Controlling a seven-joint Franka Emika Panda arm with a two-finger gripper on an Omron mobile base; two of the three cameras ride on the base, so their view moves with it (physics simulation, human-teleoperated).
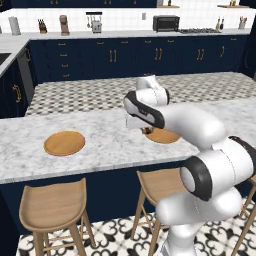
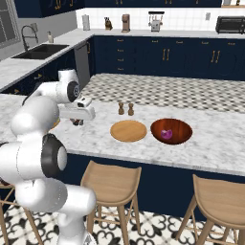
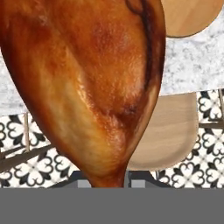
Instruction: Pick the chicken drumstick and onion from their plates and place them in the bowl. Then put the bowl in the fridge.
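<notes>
- The gripper point(image 2: 76, 121), at centre left of the right base view, is clamped on the chicken drumstick point(image 3: 83, 83).
- The onion point(image 2: 166, 134) sits in the bowl point(image 2: 184, 129).
- No readable writing.

The onion point(image 2: 166, 134) lies in the bowl point(image 2: 184, 125), just right of 1 plate point(image 2: 128, 130).

stools point(image 1: 54, 205): under marble counter point(image 1: 110, 145) | shakers point(image 2: 125, 109): on counter (likely salt, pepper) | toaster oven point(image 1: 166, 23): rear

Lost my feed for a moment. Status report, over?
Jaws shut on the chicken drumstick, carried above the counter. Onion already in the bowl. Empty plate beside the bowl; path looks clear.
</notes>
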